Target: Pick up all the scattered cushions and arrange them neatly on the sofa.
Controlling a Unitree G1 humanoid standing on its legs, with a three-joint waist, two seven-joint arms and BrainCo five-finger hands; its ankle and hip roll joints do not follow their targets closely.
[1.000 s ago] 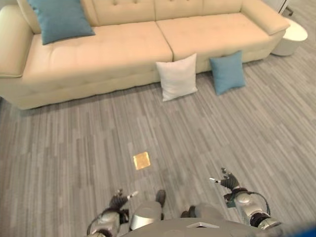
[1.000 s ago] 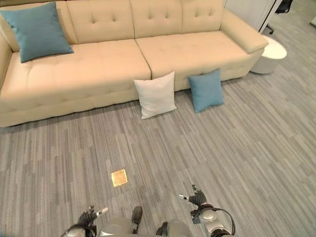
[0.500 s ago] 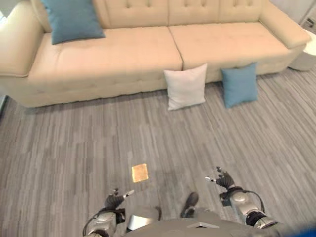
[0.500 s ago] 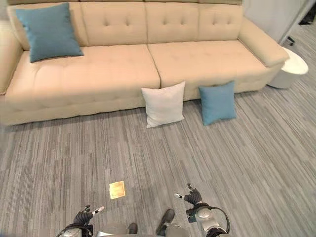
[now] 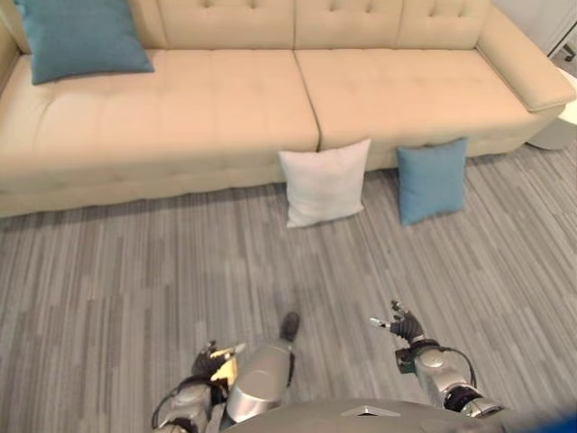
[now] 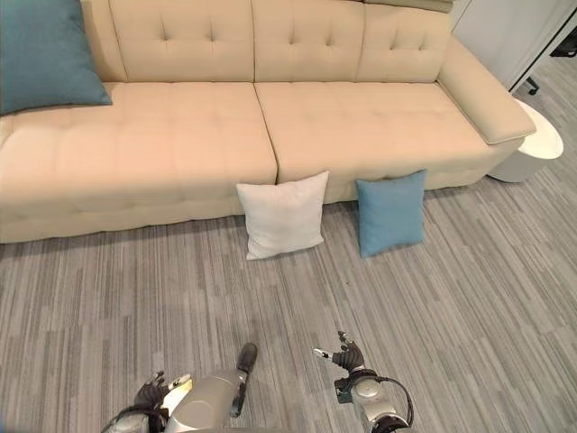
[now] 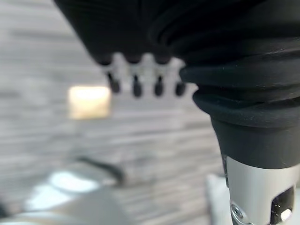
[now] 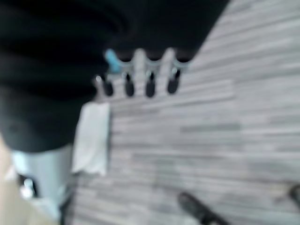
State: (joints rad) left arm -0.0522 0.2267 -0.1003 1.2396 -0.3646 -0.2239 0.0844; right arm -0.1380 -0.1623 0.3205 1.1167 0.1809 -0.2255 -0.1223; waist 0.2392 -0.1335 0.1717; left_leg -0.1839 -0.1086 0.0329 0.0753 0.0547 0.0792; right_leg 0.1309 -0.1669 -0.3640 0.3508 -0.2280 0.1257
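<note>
Two cushions, white (image 5: 325, 182) and blue (image 5: 432, 179), lean against sofa (image 5: 270, 99) front, well beyond left hand (image 5: 215, 357) and right hand (image 5: 402, 327); fingers relaxed, empty. Third cushion (image 5: 79, 38) on sofa.

matt cloth cushions (image 5: 325, 182) against a tufted smooth sofa (image 5: 216, 99), streaky wood-look floor (image 5: 117, 271).

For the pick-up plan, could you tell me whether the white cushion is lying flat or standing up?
Standing: the white cushion is propped on edge on the floor against the sofa front.
</note>
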